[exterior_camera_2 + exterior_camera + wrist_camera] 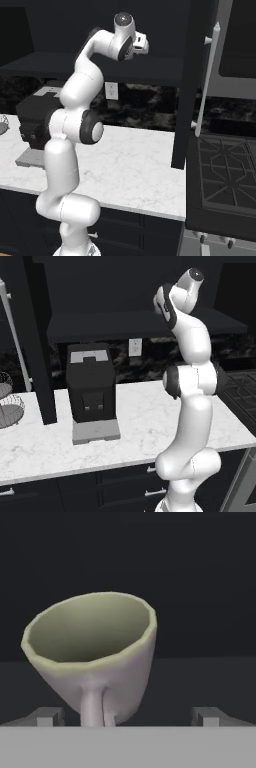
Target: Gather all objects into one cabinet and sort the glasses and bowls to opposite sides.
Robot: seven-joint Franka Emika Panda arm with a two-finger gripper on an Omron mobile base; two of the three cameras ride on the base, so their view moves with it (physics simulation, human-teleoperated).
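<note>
I am reaching up into the cabinet (125,326) with the claw (128,717) spread around nothing; the grey-beige cup (95,652) is sitting just beyond it on the shelf. Gathering looks barely begun.

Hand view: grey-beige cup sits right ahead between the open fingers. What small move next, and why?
Probably ease the hand forward until the fingers flank the grey-beige cup, then close. The cup lies between them and looks tilted, on the dark cabinet shelf, and the gripper is open with nothing held.
</note>
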